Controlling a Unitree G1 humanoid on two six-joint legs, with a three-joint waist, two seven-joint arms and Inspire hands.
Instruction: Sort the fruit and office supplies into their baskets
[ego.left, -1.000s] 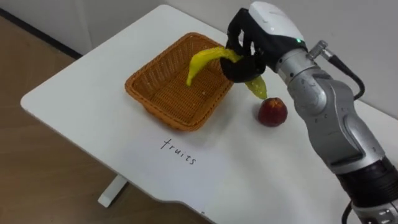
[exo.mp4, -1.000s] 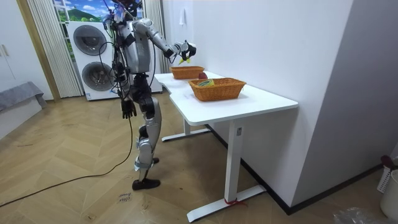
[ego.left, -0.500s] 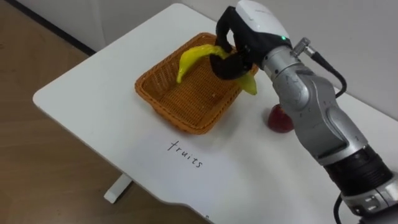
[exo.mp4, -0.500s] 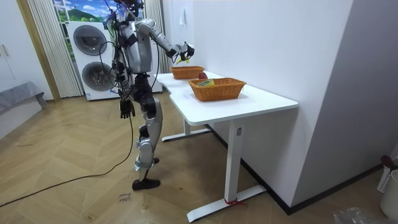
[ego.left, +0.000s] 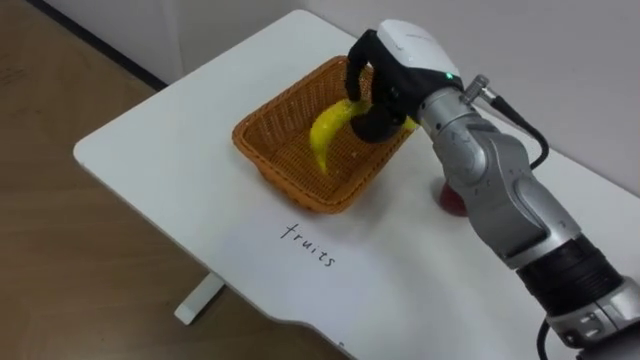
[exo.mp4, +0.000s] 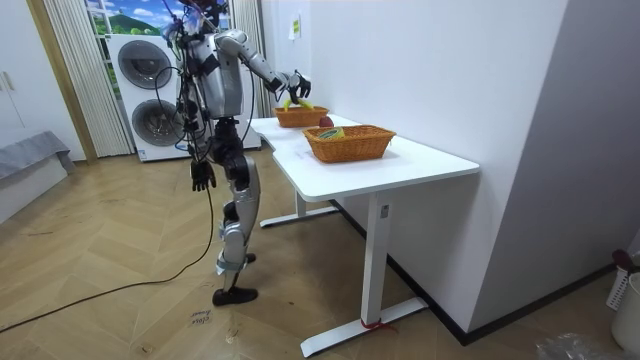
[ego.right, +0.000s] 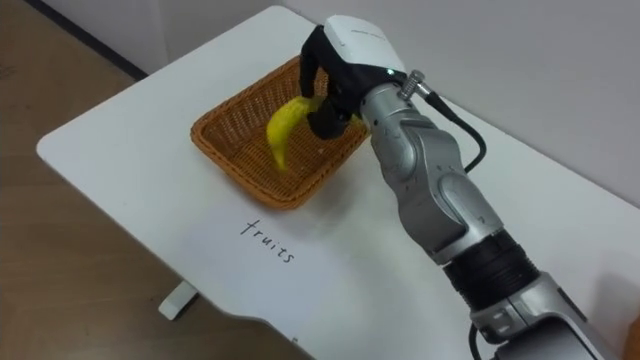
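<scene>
Left eye view: a white table (ego.left: 170, 180) stands over a brown wooden floor (ego.left: 50, 250), against a pale wall. On it sits a wicker basket (ego.left: 280, 172), with a handwritten label (ego.left: 308, 244) on the tabletop just in front of it. The right hand (ego.left: 395, 70) hangs over the basket's far rim, its fingers curled round the upper end of a banana (ego.left: 328, 135). The banana's lower end points down inside the basket; whether it touches the weave is unclear. The forearm crosses the table and covers most of a red apple (ego.left: 448, 197) lying beside the basket.

Room view: the robot stands upright on herringbone flooring at the far end of the table, right arm stretched over the farther basket. The left hand (exo.mp4: 203, 177) hangs by its side. A second basket (exo.mp4: 350, 143) with something yellow-green inside stands nearer the camera. Stacked washing machines (exo.mp4: 150, 95) and a curtain (exo.mp4: 68, 70) are behind the robot.

Right eye view: the arm fills the table's right half, and a table foot (ego.right: 178, 298) shows below the front edge.
</scene>
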